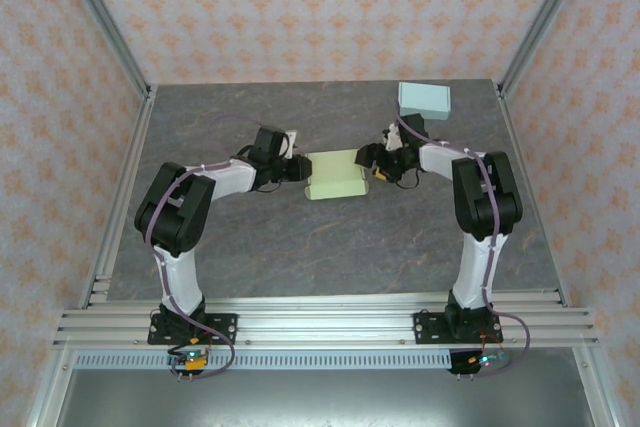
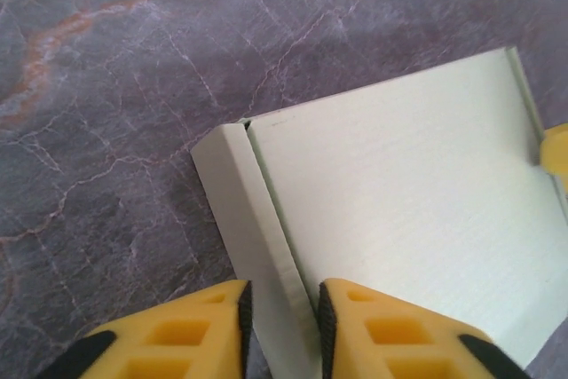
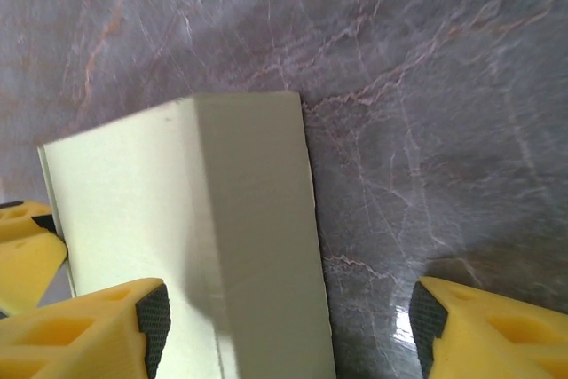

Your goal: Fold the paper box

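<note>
Nearest the lens, the left tool's (image 2: 282, 312) yellow fingers (image 2: 191, 330) are drawn close together. The raised left flap (image 2: 253, 219) of the box (image 2: 417, 219) stands between their black pads, but the pads have not yet closed on the paper, so the tool is not yet pinching that flap. On the box's opposite side the right tool (image 3: 286, 312) is spread wide. One of its fingers hangs over the box's pale green panel and the other is well out past the box's edge, above the bare surface (image 3: 426, 130). The raised right flap (image 3: 257, 237) stands between those fingers, much nearer the one over the panel; whether that finger touches it cannot be told. From above, the box lies flat on the grey marbled surface, with the left tool at its left edge and the right tool at its right edge, each arm reaching in from its own side. The box's middle panel faces up, smooth and unmarked, and the creases along both flaps are sharp. A blue box (image 1: 424, 99) sits beyond the box and to its right, well apart from it, closed and lying flat.
</note>
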{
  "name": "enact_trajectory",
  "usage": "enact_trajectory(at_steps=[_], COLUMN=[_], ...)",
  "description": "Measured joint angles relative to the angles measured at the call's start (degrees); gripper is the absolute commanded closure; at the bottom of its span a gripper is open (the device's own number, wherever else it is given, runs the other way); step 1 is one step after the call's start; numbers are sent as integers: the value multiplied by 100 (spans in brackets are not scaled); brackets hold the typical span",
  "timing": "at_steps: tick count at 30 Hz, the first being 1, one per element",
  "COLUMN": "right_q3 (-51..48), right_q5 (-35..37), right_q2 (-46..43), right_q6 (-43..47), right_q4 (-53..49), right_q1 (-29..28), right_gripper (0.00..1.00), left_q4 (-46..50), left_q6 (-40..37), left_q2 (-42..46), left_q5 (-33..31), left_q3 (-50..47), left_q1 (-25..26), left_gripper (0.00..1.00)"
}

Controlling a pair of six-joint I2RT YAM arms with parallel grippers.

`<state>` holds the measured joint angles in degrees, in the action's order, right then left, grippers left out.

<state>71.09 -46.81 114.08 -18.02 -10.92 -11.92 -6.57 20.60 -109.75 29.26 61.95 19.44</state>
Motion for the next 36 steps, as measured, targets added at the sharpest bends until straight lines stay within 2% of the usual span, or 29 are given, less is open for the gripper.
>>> enact_trajectory(at_steps=[3, 7, 11, 14, 18, 21, 24, 26, 29, 33, 36], right_q3=[208, 234, 118, -7, -195, -396, -605, -634, -511, -153, -138], right_q5=[-361, -774, -1121, -1329, -1453, -1456, -1436, -1388, -1390, -1585, -1825], right_q2=[173, 369, 466, 466, 466, 435, 269, 98, -223, -428, -481], right_q6=[-138, -562, -1019, -1419, -2085, -2658, -3298, -3615, -3836, -3788, -3700], right_q4=[184, 723, 1222, 1606, 2177, 2546, 2634, 2376, 1447, -24, -861], right_q1=[33, 68, 37, -13, -81, -79, -81, -79, -46, -2, 9], right_gripper=[20, 21, 26, 37, 54, 58, 60, 62, 64, 64, 64], left_q4=[-402, -579, -651, -654, -616, -625, -671, -772, -1121, -1799, -1897], left_q6=[96, 105, 103, 105, 162, 203, 101, -118, -780, -2280, -3346], left_q2=[-2, -4, -20, -31, -31, 15, 468, 999, 1912, 2911, 3084], left_q5=[240, 358, 435, 468, 476, 472, 474, 479, 479, 481, 481], left_q3=[-199, -280, -302, -286, -286, -315, -651, -964, -1379, -2061, -2455], left_q1=[-153, -275, -302, -302, -328, -385, -407, -393, -284, 273, 713], left_gripper=[79, 79, 78, 76, 62, 48, 36, 31, 29, 29, 30])
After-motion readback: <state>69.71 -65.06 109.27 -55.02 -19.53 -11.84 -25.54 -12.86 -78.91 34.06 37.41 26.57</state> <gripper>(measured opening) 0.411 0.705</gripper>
